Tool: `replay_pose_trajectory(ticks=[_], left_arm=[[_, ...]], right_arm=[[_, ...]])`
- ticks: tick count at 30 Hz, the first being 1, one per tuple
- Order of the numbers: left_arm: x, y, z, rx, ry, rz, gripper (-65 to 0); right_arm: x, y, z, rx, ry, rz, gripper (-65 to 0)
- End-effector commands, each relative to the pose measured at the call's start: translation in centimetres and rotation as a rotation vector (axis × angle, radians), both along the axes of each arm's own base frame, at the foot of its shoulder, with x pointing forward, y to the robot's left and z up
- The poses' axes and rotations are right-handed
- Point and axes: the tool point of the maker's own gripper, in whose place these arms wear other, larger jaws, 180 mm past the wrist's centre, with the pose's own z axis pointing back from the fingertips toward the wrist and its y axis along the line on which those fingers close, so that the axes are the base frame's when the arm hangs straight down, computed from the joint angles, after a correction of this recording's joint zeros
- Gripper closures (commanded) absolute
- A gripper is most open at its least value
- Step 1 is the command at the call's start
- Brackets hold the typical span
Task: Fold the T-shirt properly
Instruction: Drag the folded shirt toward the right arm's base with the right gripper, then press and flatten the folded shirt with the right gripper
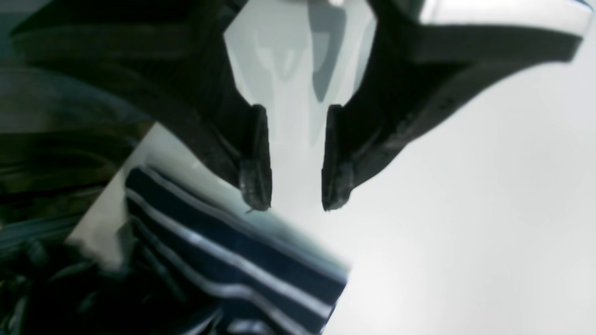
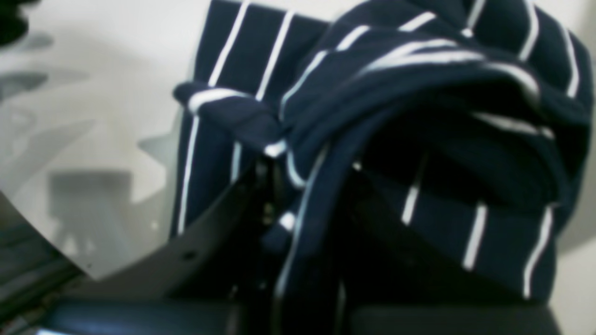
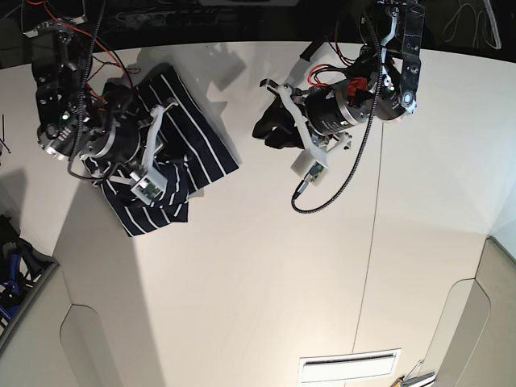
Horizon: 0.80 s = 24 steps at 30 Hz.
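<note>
I see the T-shirt (image 3: 173,157) bunched at about ten o'clock on the white table (image 3: 266,274), partly folded, stripes running diagonally. My right gripper (image 3: 157,161) sits on it; the wrist view shows cloth (image 2: 419,116) draped over the fingers, so I read them as clamped on a fold. My left gripper (image 3: 270,129) hangs near one o'clock, fingers (image 1: 256,186) apart, nothing between them, just beside the shirt's edge (image 1: 242,260).
</note>
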Motion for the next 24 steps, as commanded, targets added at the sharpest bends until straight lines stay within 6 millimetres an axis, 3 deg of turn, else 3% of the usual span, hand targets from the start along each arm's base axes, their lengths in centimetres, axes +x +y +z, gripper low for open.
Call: replay_pose_trajectory(ticks=[1,4,6,13,17,24], left_arm=[[0.6,-0.4,1.3,-0.041,-0.040,0.002,-19.5],[0.7,-0.6,1.5,-0.055,-0.043,0.004,-19.5],[0.7,-0.6,1.5,-0.056,-0.044,0.004,-19.5],[0.6,-0.8,1.9,-0.079,-0.045,-0.001,-19.5],[0.2,-1.9,3.7,-0.154,-0.088,-0.056,-19.5],[0.6,-1.7,6.1,-0.158,-0.166,-0.056,-19.5]], right_arm=[[0.5,0.7,0.6,0.011,-0.036,0.019,-11.4],[-0.2,2.3,-0.4,-0.015,-0.038,0.088,-34.9],[-0.8,3.5,-0.8,-0.026,-0.043,0.137,-40.8],[-1.5,5.2,-1.5,-0.114,-0.091,0.244,-40.7],[-1.0,4.9,-1.3,-0.132,-0.105,0.252,-40.7],[0.2,4.6,-0.6,-0.155,-0.138,0.252,-40.7]])
